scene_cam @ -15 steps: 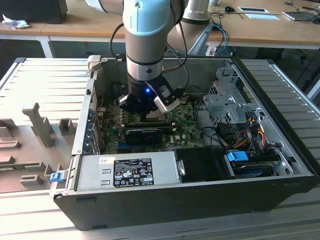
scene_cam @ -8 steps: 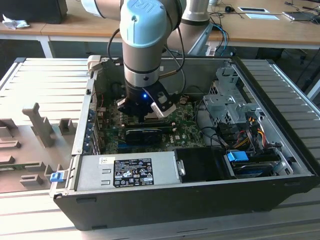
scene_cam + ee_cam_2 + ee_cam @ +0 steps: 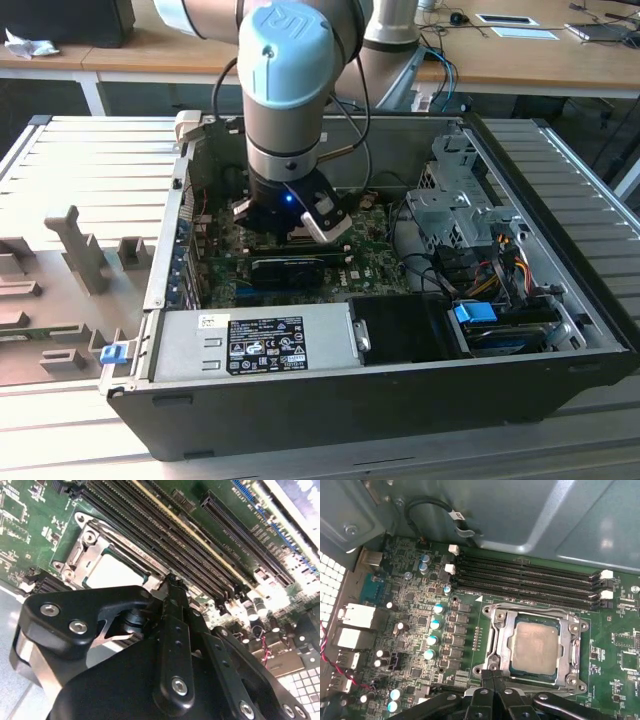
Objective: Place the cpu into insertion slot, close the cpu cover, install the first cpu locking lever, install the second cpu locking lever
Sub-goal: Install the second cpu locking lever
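In the first wrist view the cpu (image 3: 535,647) lies flat in the insertion slot (image 3: 511,666) on the green motherboard. The cpu cover (image 3: 536,614) is folded down around it, and the chip's pale face shows through the cutout. Thin metal levers (image 3: 491,645) run along the socket's sides. My gripper (image 3: 492,679) is shut, its fingertips pressed together right at the socket's edge near a corner, with nothing visible between them. The second wrist view shows the cpu (image 3: 112,570) under its cover (image 3: 92,537), just past my gripper (image 3: 171,582). My gripper (image 3: 288,230) reaches down into the open computer case.
Long black memory slots (image 3: 530,577) run beside the socket, and the case wall (image 3: 520,510) rises behind them. Capacitors (image 3: 431,640) and rear ports (image 3: 355,617) stand to one side. A grey power-supply box (image 3: 250,340), a black card (image 3: 290,268) and a drive cage (image 3: 460,200) crowd the case.
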You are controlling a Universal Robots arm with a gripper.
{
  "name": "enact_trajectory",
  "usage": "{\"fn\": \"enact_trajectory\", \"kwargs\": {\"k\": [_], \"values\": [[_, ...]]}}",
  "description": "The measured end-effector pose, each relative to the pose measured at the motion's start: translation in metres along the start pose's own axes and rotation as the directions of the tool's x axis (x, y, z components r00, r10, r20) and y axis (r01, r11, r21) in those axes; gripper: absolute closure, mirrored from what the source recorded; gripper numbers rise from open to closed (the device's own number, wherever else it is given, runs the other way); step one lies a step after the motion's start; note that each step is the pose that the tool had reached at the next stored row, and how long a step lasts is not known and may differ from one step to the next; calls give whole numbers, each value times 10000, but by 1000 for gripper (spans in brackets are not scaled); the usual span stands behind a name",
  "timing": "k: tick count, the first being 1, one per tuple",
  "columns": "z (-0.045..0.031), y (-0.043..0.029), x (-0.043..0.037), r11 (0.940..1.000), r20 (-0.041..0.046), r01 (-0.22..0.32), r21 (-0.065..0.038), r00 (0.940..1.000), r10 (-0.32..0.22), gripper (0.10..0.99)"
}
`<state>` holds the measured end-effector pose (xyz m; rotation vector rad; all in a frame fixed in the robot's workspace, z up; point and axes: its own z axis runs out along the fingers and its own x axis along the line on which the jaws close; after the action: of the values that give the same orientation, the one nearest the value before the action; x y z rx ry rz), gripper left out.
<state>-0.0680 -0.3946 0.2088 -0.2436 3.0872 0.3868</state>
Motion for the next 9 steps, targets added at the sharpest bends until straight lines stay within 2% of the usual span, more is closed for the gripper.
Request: {"fn": "enact_trajectory", "kwargs": {"k": [5, 9], "values": [[-1, -29, 45, 10000, 5, -6, -22, 10000, 6, 980], [37, -38, 79, 10000, 17, -18, -81, 10000, 19, 980]]}}
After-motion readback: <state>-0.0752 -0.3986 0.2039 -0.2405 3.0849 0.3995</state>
